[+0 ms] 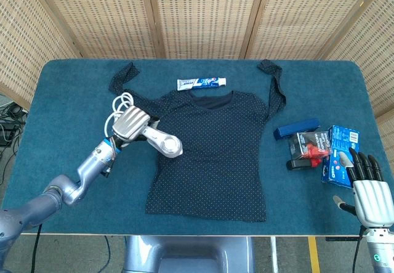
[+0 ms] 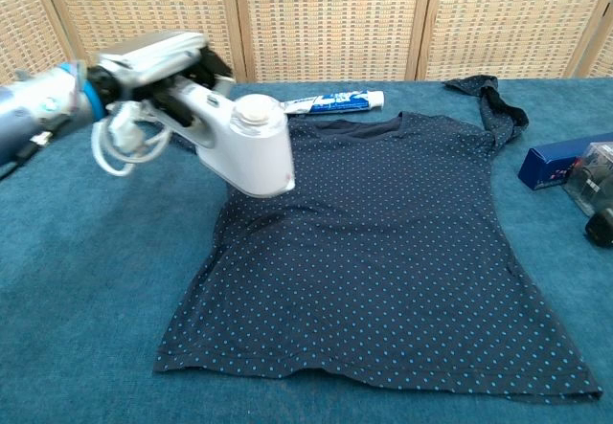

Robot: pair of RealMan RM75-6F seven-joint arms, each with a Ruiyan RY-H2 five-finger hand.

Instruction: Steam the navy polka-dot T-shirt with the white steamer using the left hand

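Here, the robot's metallic left hand grips the handle of the white handheld steamer, holding it over the left edge of the navy polka-dot T-shirt.

The fingers wrap the handle with the steamer's head angled toward the shirt, and its looped white cord hangs beside the hand. The T-shirt lies flat on the blue-covered table, sleeves spread. A blue-and-white toothpaste tube sits just beyond the collar. At the table's near right corner the right hand rests with fingers extended and apart, holding nothing, just beside a cluster of blue and dark boxes.
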